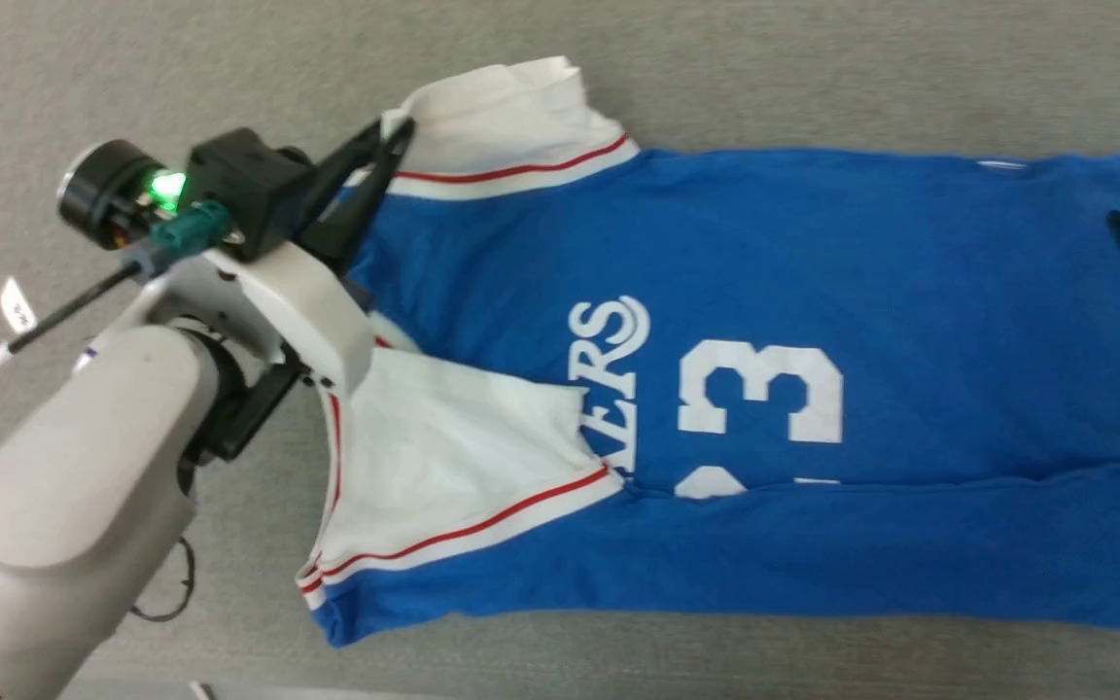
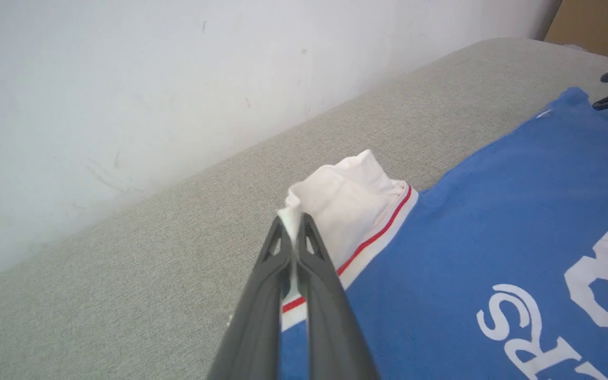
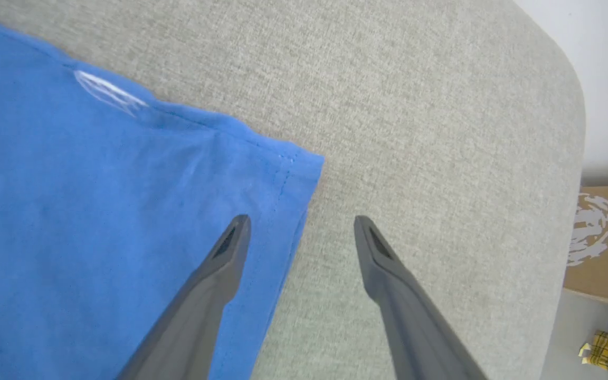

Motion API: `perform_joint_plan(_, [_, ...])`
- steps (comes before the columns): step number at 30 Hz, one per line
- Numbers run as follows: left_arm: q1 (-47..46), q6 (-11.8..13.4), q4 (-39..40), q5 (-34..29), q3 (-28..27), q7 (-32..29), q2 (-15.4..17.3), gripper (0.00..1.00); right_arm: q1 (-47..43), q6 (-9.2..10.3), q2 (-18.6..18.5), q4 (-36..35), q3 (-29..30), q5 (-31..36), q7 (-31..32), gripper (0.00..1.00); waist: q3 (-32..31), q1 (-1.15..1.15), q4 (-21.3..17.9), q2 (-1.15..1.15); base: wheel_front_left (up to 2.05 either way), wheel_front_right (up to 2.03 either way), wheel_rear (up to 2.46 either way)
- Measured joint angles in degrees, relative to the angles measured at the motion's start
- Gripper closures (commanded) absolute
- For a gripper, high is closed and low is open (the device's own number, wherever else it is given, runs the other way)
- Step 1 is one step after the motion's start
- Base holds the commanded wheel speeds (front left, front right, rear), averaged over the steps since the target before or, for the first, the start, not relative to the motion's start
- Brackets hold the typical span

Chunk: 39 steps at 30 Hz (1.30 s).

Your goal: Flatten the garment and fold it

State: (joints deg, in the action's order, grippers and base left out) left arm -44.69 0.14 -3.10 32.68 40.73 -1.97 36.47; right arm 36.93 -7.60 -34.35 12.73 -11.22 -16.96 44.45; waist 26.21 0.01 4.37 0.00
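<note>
Soft, even light filled my head view with no clear direction, bright enough to keep the blue of the garment (image 1: 813,243) saturated. It left only thin, faint shadows under the folded edges, and a small green lamp (image 1: 167,185) glowed by my left wrist. My pale left forearm (image 1: 64,515), close to the lens, was smeared and out of focus, while the white print read fairly crisp. In my wrist views the white wall (image 2: 124,79) was washed nearly featureless, and the near shafts of my right gripper (image 3: 298,224) looked soft against the sharper weave of the grey fabric surface (image 3: 415,105).
</note>
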Motion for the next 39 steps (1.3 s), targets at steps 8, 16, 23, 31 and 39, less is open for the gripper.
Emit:
perform_joint_plan(8, [0.21,0.63,1.87,-0.11,0.89,0.07,-1.07,1.0,5.07,0.08,-2.21,6.78,-5.03,1.4,-0.79,0.0,2.47,-0.01,3.37,0.0,0.0,0.0,0.0])
perform_joint_plan(16, [1.44,1.51,0.57,0.16,0.69,1.7,-1.36,1.0,6.58,0.08,-1.24,9.82,-8.02,0.67,-3.43,1.0,2.24,-0.01,3.55,0.0,0.0,0.0,0.0])
perform_joint_plan(23, [5.55,3.46,-0.91,3.34,-1.13,3.98,-1.54,1.0,4.67,0.05,-0.27,12.84,-7.89,0.75,-11.14,1.0,-1.81,0.0,2.74,0.0,0.0,0.0,0.0])
perform_joint_plan(31, [15.08,7.5,2.63,8.6,-4.03,4.65,0.97,1.0,-4.63,0.02,0.78,8.08,-2.13,0.22,-18.01,1.0,-8.86,-0.01,1.67,0.0,0.0,0.0,0.0])
perform_joint_plan(39, [26.49,9.59,7.95,14.57,-3.79,0.7,4.52,1.0,-19.64,0.0,3.91,-0.75,5.55,-0.25,-19.27,1.0,-15.42,-0.03,0.83,0.0,0.0,0.0,0.0])
